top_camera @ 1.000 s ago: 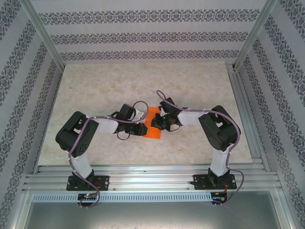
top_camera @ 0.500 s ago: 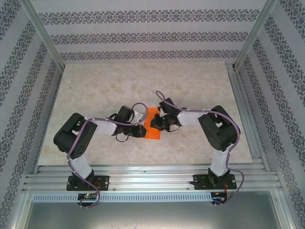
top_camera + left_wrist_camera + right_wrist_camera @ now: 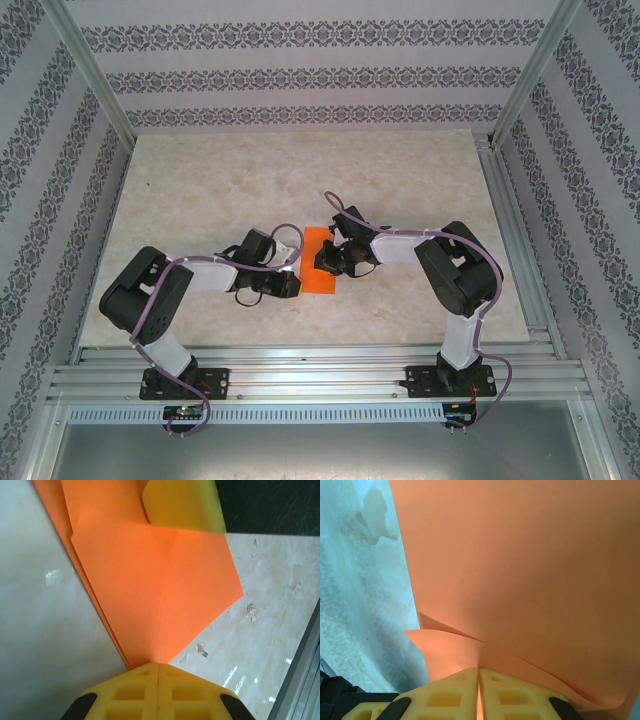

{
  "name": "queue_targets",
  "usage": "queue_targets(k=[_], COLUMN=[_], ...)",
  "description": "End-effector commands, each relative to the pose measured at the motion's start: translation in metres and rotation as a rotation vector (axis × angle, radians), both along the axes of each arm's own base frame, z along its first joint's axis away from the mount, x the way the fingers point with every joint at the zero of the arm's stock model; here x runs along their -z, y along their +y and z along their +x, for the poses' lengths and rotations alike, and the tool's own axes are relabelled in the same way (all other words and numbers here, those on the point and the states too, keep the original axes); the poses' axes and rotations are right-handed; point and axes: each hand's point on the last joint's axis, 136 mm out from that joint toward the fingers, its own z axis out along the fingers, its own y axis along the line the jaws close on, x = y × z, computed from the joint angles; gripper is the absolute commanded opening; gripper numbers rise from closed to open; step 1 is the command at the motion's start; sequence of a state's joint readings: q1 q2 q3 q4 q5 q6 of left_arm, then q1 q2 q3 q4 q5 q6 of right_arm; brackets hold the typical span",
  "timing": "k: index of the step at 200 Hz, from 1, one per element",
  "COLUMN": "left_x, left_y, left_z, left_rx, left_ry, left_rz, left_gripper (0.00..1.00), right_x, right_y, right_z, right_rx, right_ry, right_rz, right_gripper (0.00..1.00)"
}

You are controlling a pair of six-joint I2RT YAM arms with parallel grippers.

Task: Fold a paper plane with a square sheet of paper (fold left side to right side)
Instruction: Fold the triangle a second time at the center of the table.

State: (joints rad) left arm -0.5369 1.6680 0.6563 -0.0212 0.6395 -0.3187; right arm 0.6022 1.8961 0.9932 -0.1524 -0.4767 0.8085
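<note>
The square sheet of paper (image 3: 318,265) is bright orange and lies folded into a narrow strip mid-table between both grippers. In the left wrist view the paper (image 3: 155,580) shows layered edges and a centre crease, and it narrows to a corner at my left gripper (image 3: 158,666). That gripper is shut, tips at this corner; no paper shows between them. From above, my left gripper (image 3: 288,283) sits at the sheet's lower left edge. My right gripper (image 3: 479,672) is slightly open on a lifted flap of the paper (image 3: 530,565), over the sheet's right side (image 3: 333,258). Its yellow fingers (image 3: 182,505) reach in near the sheet's middle.
The marble tabletop (image 3: 220,190) has patterned walls on three sides. An aluminium rail (image 3: 515,230) runs along its right edge. Cross rails (image 3: 320,375) carry both arm bases at the near edge.
My left arm has drawn back to the left, and its gripper has slid from over the paper to the paper's left edge. The right gripper and the sheet have hardly moved.
</note>
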Motion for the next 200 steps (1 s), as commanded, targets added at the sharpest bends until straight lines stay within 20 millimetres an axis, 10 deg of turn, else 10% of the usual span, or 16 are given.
queue_targets(k=[1, 94, 200], left_x=[0.021, -0.052, -0.011], left_y=[0.021, 0.003, -0.017], left_z=[-0.028, 0.007, 0.031], left_rx=[-0.014, -0.111, -0.122], left_ry=[0.113, 0.008, 0.094], left_rz=[0.091, -0.058, -0.063], left_gripper=[0.07, 0.1, 0.05], right_x=[0.037, 0.034, 0.033], right_y=[-0.024, -0.021, -0.02], right_z=[-0.014, -0.011, -0.011], right_rx=[0.01, 0.004, -0.005], right_ry=[0.068, 0.061, 0.058], right_rz=[-0.138, -0.127, -0.129], right_gripper=[0.11, 0.11, 0.12])
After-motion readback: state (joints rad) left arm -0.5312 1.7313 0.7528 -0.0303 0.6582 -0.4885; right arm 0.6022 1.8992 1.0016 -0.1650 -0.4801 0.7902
